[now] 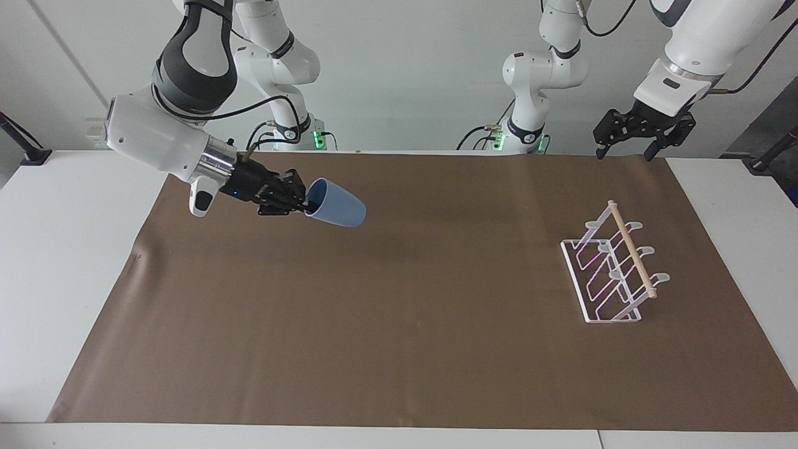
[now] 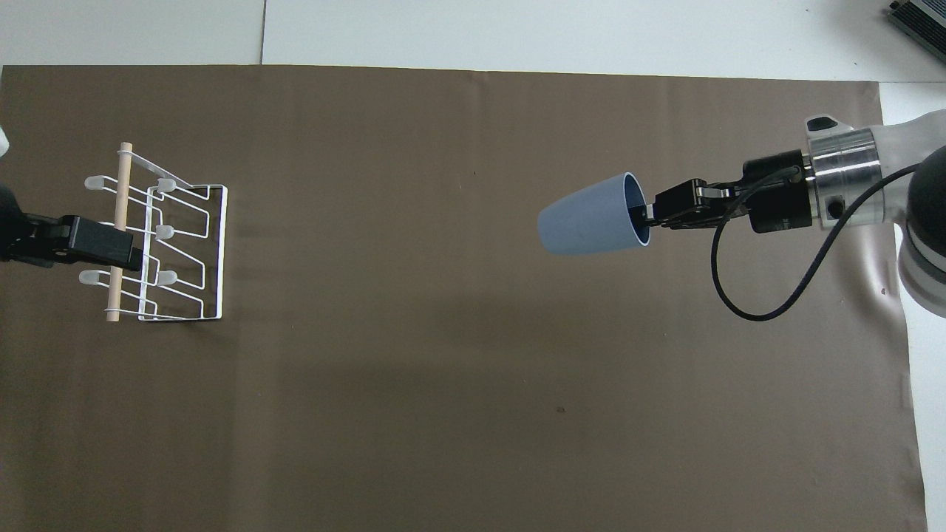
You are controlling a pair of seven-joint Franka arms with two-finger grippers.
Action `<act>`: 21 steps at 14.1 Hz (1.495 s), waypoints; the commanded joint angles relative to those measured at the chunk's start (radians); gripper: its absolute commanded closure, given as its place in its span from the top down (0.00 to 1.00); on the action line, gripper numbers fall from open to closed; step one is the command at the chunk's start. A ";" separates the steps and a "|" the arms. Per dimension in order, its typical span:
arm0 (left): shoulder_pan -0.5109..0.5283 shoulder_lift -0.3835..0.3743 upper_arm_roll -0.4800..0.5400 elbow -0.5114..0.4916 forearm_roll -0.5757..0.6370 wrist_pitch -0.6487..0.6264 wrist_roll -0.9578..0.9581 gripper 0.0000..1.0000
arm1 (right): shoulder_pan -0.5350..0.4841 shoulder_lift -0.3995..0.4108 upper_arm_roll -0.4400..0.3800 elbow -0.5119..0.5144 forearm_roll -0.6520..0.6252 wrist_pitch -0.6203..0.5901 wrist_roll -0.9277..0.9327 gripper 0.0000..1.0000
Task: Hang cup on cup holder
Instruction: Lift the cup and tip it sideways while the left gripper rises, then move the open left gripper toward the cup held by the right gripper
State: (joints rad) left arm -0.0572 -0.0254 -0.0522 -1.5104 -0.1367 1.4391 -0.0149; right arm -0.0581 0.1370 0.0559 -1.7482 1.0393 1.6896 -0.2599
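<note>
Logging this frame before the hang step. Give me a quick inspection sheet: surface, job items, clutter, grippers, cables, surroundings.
Surface: brown mat on a white table, lying flat.
Cup: light-blue cup in the air on its side, bottom pointing toward the left arm's end.
Cup holder: white wire cup holder with wooden dowel stands on the mat at the left arm's end; prongs empty.
Clutter: nothing seen.
Right gripper: right gripper shut on the cup's rim, over the mat at the right arm's end.
Left gripper: left gripper open, waiting raised over the cup holder.
Cables: black cable loops off the right wrist, clear of the cup.
Surroundings: white wall.
</note>
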 commanded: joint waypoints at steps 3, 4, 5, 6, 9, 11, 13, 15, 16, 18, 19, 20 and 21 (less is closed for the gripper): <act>-0.006 -0.011 -0.005 -0.013 -0.188 0.055 -0.224 1.00 | -0.008 -0.048 0.009 -0.129 0.255 -0.008 0.044 0.00; -0.007 -0.011 -0.006 -0.013 -0.220 0.069 -0.278 1.00 | -0.003 -0.051 0.009 -0.149 0.286 -0.005 0.044 0.00; -0.007 -0.010 -0.008 -0.013 -0.253 0.082 -0.327 1.00 | 0.010 -0.057 0.009 -0.171 0.324 0.001 0.044 0.00; -0.007 -0.010 -0.014 -0.013 -0.289 0.096 -0.394 1.00 | 0.017 -0.069 0.009 -0.195 0.368 0.008 0.050 0.00; -0.009 -0.008 -0.058 -0.022 -0.357 0.194 -0.668 1.00 | 0.035 -0.089 0.010 -0.237 0.470 0.041 0.056 0.00; -0.009 -0.007 -0.072 -0.022 -0.388 0.221 -0.805 1.00 | 0.067 -0.103 0.010 -0.263 0.527 0.073 0.056 0.00; -0.009 -0.004 -0.095 -0.022 -0.415 0.266 -0.970 1.00 | 0.105 -0.109 0.010 -0.283 0.561 0.119 0.056 0.00; -0.013 -0.002 -0.123 -0.024 -0.420 0.312 -1.117 1.00 | 0.121 -0.109 0.010 -0.281 0.571 0.137 0.056 0.00; -0.027 -0.004 -0.124 -0.027 -0.431 0.325 -1.190 1.00 | 0.122 -0.109 0.010 -0.281 0.570 0.139 0.056 0.00; -0.068 -0.004 -0.123 -0.042 -0.432 0.380 -1.348 1.00 | 0.141 -0.109 0.010 -0.281 0.570 0.151 0.056 0.00; -0.088 -0.004 -0.123 -0.047 -0.429 0.417 -1.435 1.00 | 0.142 -0.109 0.010 -0.281 0.570 0.163 0.056 0.00; -0.102 -0.005 -0.123 -0.053 -0.428 0.440 -1.505 1.00 | 0.144 -0.108 0.010 -0.280 0.570 0.165 0.056 0.00; -0.119 -0.005 -0.123 -0.057 -0.426 0.452 -1.558 1.00 | 0.147 -0.108 0.010 -0.280 0.570 0.165 0.056 0.00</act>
State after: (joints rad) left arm -0.1415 -0.0185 -0.1859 -1.5373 -0.5508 1.8442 -1.4661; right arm 0.0864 0.0586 0.0583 -2.0006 1.5837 1.8296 -0.2225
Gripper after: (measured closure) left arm 0.000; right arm 0.956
